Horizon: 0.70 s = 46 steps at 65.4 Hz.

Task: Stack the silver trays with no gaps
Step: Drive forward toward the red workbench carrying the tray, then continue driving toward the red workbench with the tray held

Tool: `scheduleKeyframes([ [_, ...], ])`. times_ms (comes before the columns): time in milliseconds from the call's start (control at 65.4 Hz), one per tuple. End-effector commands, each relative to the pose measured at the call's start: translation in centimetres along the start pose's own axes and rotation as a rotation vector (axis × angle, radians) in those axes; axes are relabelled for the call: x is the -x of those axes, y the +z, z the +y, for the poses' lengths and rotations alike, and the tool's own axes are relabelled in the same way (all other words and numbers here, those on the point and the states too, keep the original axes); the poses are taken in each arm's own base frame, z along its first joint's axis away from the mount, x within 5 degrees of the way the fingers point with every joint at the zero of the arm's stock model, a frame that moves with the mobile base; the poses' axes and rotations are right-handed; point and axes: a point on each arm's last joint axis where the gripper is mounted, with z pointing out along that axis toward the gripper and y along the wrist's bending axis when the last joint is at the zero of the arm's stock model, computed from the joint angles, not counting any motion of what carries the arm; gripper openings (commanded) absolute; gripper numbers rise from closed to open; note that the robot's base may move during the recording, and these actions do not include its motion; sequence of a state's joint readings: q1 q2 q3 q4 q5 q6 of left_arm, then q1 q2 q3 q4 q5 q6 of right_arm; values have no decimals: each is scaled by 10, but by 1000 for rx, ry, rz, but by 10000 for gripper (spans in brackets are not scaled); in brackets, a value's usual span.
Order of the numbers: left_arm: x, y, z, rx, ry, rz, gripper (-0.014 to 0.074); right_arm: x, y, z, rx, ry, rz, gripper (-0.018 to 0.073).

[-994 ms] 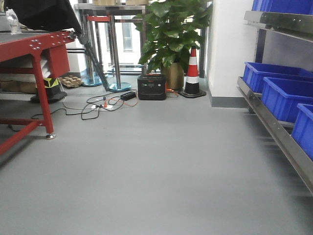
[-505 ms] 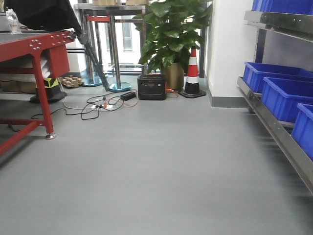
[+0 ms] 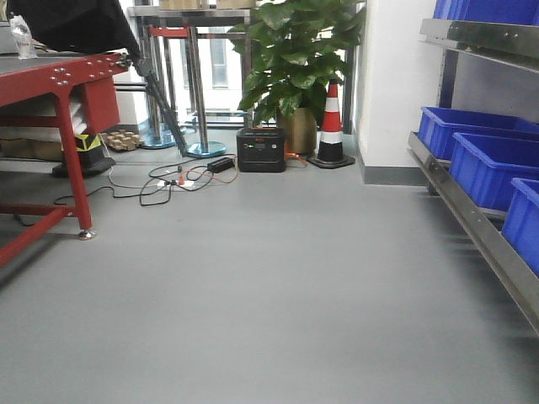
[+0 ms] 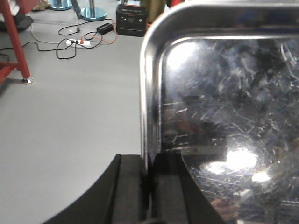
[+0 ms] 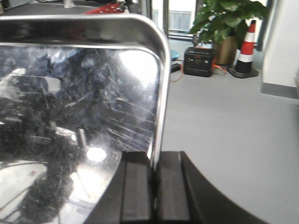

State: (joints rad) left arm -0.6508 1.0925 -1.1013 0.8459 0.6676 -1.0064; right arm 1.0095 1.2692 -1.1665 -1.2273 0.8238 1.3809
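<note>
Black matte fingers of the left pincer [image 4: 148, 184] are clamped on the thin rolled rim of a silver tray [image 4: 224, 107]. The right pincer [image 5: 155, 184] is pinched the same way on a rim at the tray's right side. I cannot tell whether this is one tray or two. The steel is mirror-bright and finely scratched, with a rounded corner and sloped wall. It is held above the smooth grey floor [image 3: 253, 295]. Beyond stand a black power box [image 3: 261, 150], a striped cone [image 3: 331, 126], a leafy plant [image 3: 295, 50] and blue bins [image 3: 488, 164] on a steel shelf [image 3: 472, 220].
</note>
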Motion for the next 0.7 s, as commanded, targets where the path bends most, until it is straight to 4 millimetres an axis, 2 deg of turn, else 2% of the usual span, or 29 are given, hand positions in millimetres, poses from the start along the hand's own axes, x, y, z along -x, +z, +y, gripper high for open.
scheduleKeyframes([
  [0,5,-2,-8,-68,0,-39,-16,5,-1,3,15,-45,-41,-75],
  [459,5,-2,-8,-68,0,-39,-16,3,-2,-9,-127,-42,-16,-75],
  [688,5,-2,-8,-68,0,-39,-16,3,-2,-8,-114,-42,-18,-75],
])
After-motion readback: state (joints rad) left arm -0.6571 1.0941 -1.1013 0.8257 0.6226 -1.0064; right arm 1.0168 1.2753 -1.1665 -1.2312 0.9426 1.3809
